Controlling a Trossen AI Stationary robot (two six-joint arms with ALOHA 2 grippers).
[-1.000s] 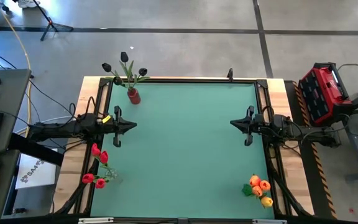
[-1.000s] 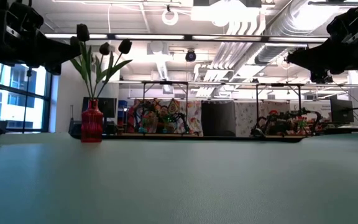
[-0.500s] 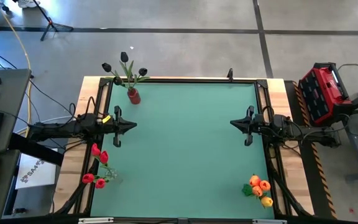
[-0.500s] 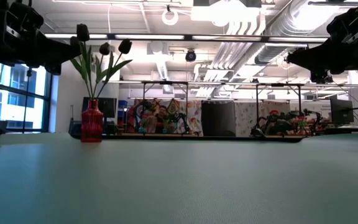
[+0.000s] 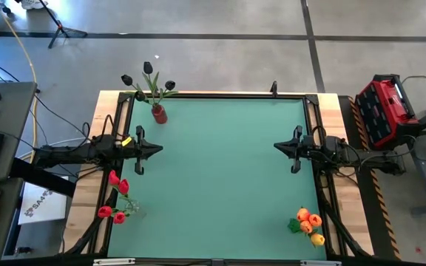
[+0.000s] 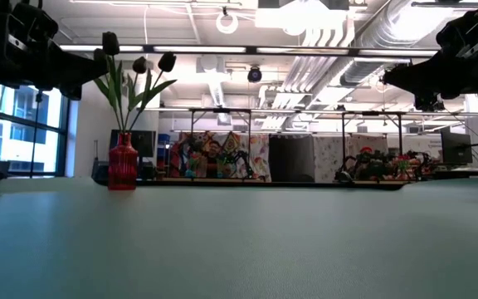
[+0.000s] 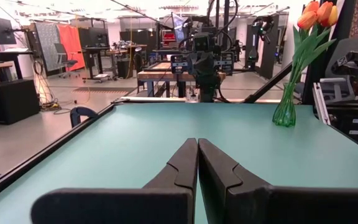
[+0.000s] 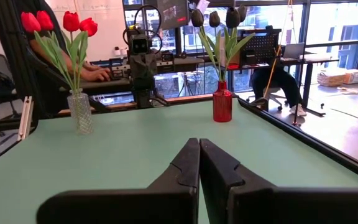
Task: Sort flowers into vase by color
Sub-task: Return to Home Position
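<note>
Black flowers [image 5: 152,85] unmoved in red vase [image 5: 159,114]; left fingers [image 7: 182,165], right fingers [image 8: 185,165] clenched empty at table [image 5: 220,185] sides.

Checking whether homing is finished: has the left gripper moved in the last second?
No. In the high view the left gripper sits at the same spot, just on the near side of the red vase, as a second ago.

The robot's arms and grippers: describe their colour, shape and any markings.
Both arms are slim, black and jointed. The left gripper and right gripper each have two dark, tapering fingers. A yellow tag marks the left arm.
</note>
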